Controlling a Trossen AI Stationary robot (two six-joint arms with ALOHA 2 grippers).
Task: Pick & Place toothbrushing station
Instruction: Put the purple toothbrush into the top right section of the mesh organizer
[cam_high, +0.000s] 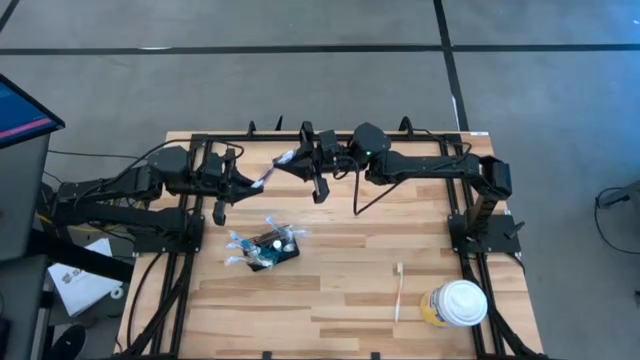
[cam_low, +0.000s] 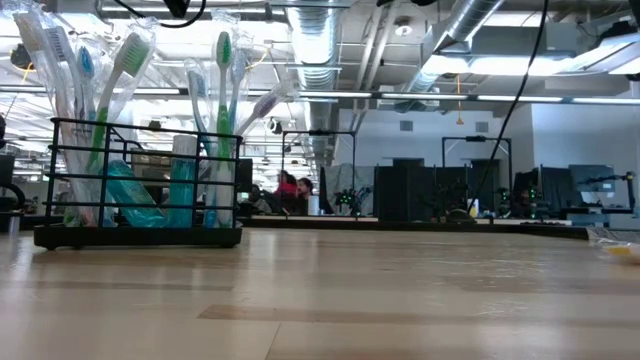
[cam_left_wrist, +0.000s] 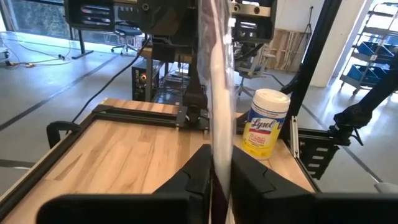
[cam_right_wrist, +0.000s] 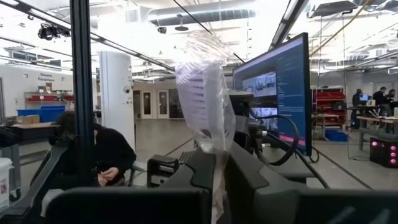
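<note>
your toothbrushing station (cam_high: 272, 250), a light, stiff wire holder full of tippy brushes, sits at about eight o'clock of table centre, so grip its rim, while left gripper (cam_high: 262, 180) and right gripper (cam_high: 284, 160), near twelve, both pinch one wrapped toothbrush (cam_high: 273, 169).

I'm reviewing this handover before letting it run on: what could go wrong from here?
Both tools pinch one wrapped toothbrush in mid-air: the left tool at one end, the right tool at the other. If both pull, the wrapper may tear or the brush slip. If it drops, it could land outside the holder, which already looks crowded with brushes.
</note>
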